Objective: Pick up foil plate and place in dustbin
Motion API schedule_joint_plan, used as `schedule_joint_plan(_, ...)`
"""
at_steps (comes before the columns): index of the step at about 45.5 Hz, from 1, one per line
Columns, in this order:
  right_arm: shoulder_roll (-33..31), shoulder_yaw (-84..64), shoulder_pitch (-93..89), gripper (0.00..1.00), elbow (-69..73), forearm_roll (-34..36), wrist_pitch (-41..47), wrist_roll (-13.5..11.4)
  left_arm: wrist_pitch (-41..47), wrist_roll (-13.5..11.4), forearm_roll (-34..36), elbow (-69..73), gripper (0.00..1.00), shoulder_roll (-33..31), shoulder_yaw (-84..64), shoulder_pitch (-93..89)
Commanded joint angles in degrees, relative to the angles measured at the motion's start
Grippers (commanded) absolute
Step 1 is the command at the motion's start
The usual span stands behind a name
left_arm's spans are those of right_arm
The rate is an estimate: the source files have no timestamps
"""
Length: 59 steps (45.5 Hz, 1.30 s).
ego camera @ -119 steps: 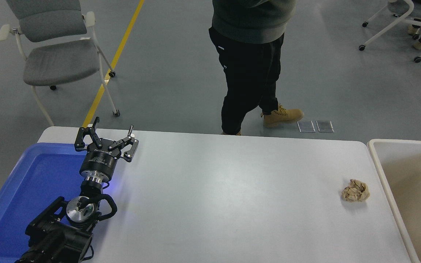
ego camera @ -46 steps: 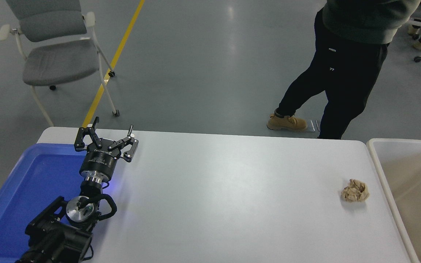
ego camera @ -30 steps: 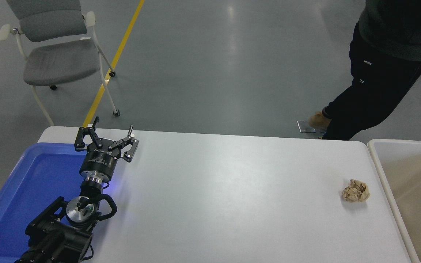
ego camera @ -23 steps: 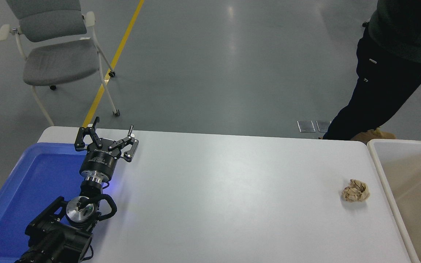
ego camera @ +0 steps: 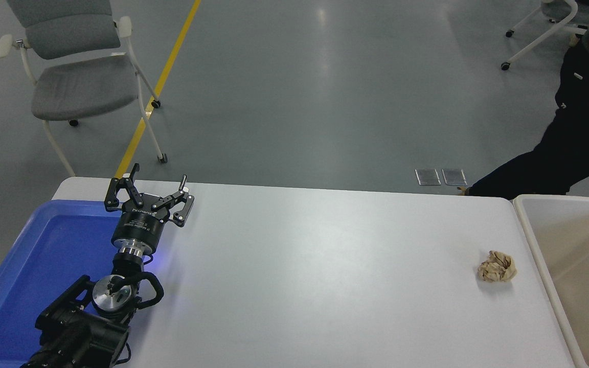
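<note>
The foil plate is out of view. The cream dustbin (ego camera: 522, 217) with a thick white rim stands at the table's right end, and the part of its inside that shows is bare. My left gripper (ego camera: 157, 182) is parked at the lower left, open and empty, over the far edge of a blue tray. My right arm is out of view.
A blue plastic tray (ego camera: 34, 255) lies at the table's left end under my left arm. A small crumpled brown paper ball (ego camera: 497, 266) lies near the dustbin. A person (ego camera: 570, 138) stands past the table's far right corner. A grey chair (ego camera: 74, 76) stands at the far left.
The foil plate, seen in the dustbin at the right edge 2.6 s ago, no longer shows. The person walked from the table's far middle to the far right. My left arm has not moved.
</note>
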Motion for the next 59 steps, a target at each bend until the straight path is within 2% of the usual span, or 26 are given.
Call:
schedule_joint_plan(1,8.5,-6.3,8.6,1.0,-0.2,1.5,-0.3,-0.3,0.0,0.0,0.0,0.0,0.99,0.0,0.0,0.0)
schedule_joint_plan(19,21.0,-23.2,20.0,1.0,0.3,1.4,0.9,-0.5,0.0,0.1,0.0,0.0,0.99,0.0,0.0,0.0)
schedule_joint_plan(31,29.5,-36.0,28.4,1.0,2.3,1.3,6.4,0.1,0.0,0.0,0.0,0.0,0.99,-0.1,0.0,0.0)
schedule_joint_plan(39,36.1,-45.8,34.1,1.0,8.5,0.4,7.6,0.3,0.0,0.0,0.0,0.0,0.99,-0.1,0.0,0.0)
schedule_joint_plan(45,40.6,-48.3,38.7,1.0,15.5,0.2,9.2,0.3,0.0,0.0,0.0,0.0,0.99,0.0,0.0,0.0)
schedule_joint_plan(59,51.4,-47.7,46.3,1.0,26.1,0.7,19.7,0.3,0.0,0.0,0.0,0.0,0.99,0.0,0.0,0.0)
